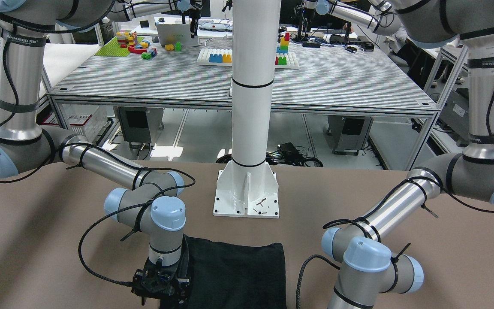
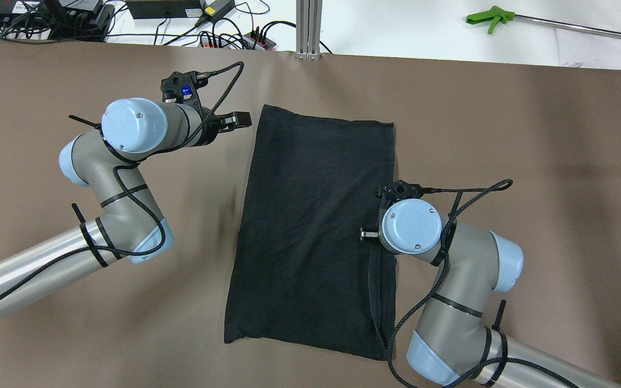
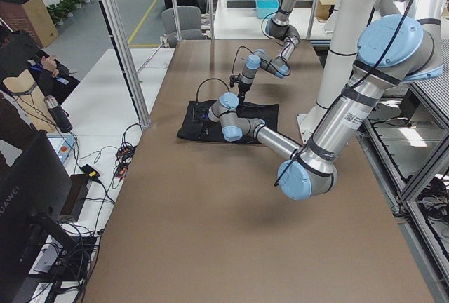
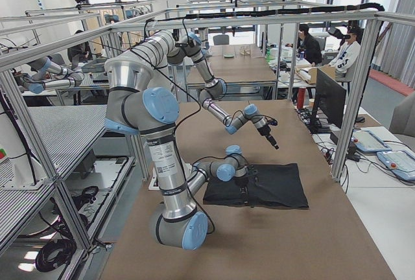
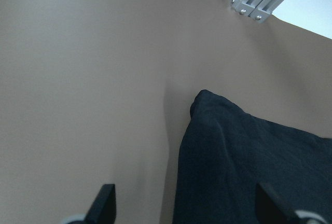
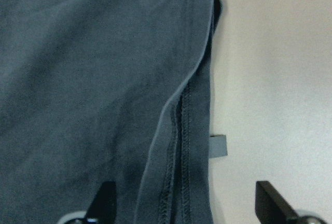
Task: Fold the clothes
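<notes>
Jaws spread on both arms: left gripper [image 2: 233, 119] beside a corner of black garment [image 2: 310, 226], right gripper [image 6: 189, 206] over its hem; I'd pinch both edges next.

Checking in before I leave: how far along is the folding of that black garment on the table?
Done: the black garment lies flat as a rectangle, with layers doubled along its right hem. In hand: nothing gripped. The left gripper is by the far left corner and the right gripper over that hem, jaws open. Left: probably grasping and folding it smaller.
</notes>
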